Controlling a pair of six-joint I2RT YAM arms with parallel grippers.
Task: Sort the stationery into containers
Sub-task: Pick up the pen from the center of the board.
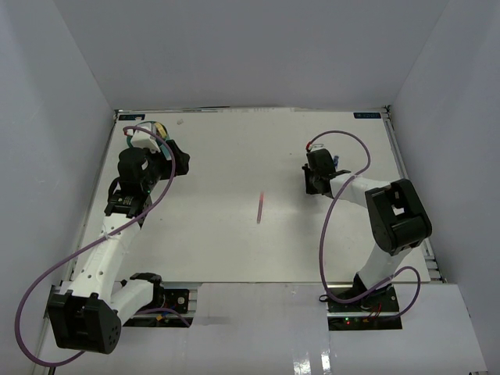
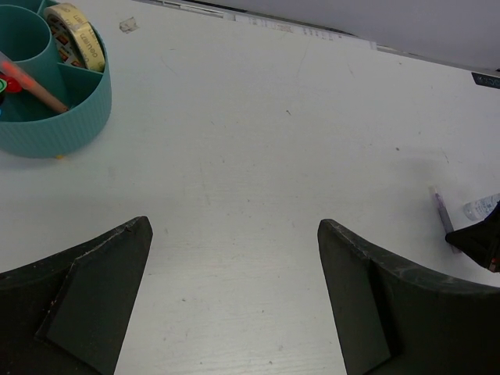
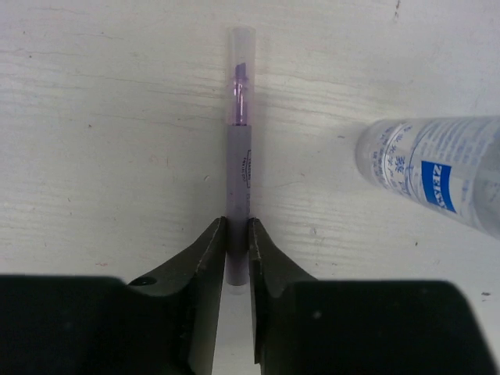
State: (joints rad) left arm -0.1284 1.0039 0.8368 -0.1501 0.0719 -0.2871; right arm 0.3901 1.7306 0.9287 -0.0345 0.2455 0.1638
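Note:
My right gripper (image 3: pixel 237 223) is shut on the tail end of a thin purple marker (image 3: pixel 238 141) with a clear cap, which lies flat on the white table. A small clear bottle (image 3: pixel 437 172) with a blue label lies just to its right, apart from the fingers. In the top view the right gripper (image 1: pixel 316 181) is a little right of centre and a pink marker (image 1: pixel 260 208) lies alone mid-table. My left gripper (image 2: pixel 234 226) stands open over bare table. The teal organizer (image 2: pixel 55 125) at far left holds a cream tape roll (image 2: pixel 78 35) and an orange-red marker (image 2: pixel 31 86).
The left arm hides most of the teal organizer (image 1: pixel 158 128) in the top view. White walls close in the table on the left, back and right. The right arm's cable loops above the bottle (image 1: pixel 336 162).

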